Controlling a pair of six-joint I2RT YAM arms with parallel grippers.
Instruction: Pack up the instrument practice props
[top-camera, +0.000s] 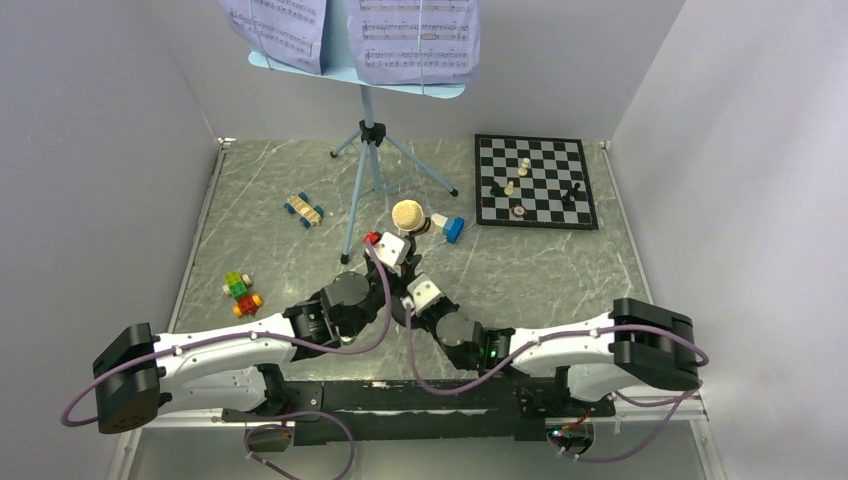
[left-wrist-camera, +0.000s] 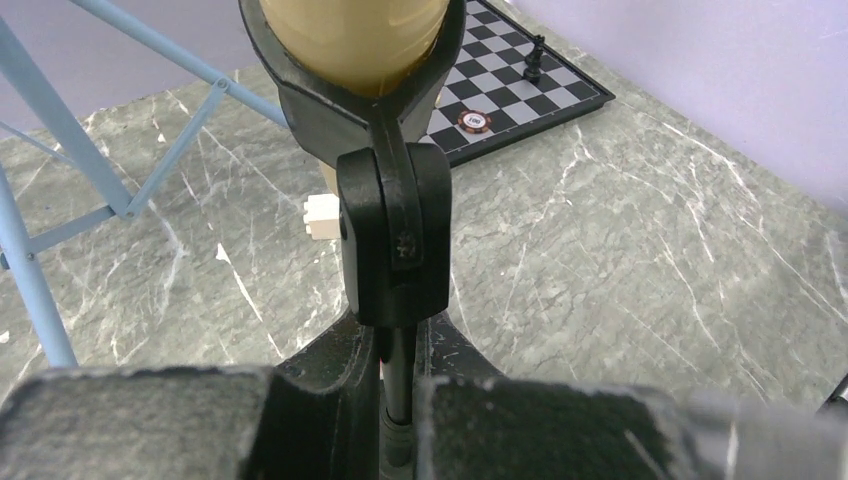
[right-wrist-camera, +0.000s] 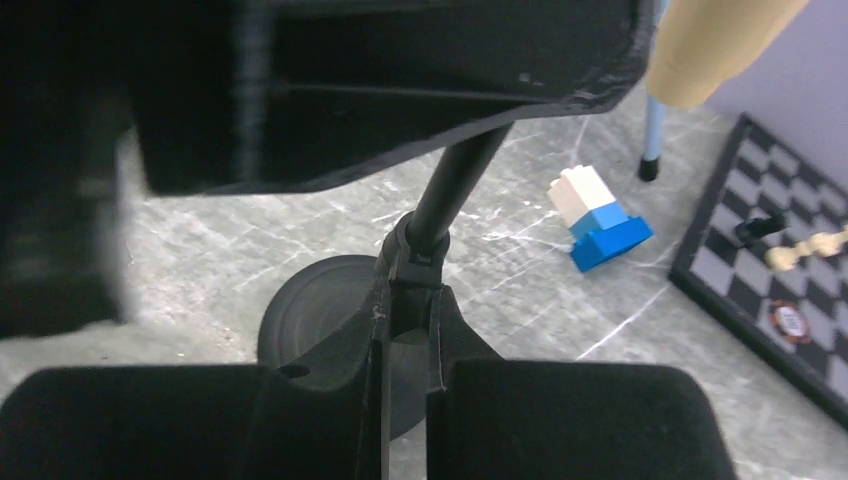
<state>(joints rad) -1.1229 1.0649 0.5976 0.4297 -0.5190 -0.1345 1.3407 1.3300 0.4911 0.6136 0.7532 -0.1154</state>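
Mic stand (right-wrist-camera: 455, 185) between right fingers (right-wrist-camera: 570, 420)

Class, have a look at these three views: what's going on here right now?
Both arms reach in to the short black mic stand. The left gripper is shut on its pole just under the clip that cradles the tan microphone. The right gripper is shut on the pole lower down, at the collar well above the round base. The blue music stand stands behind them with the lavender sheet music on it, so nothing looks packed yet.
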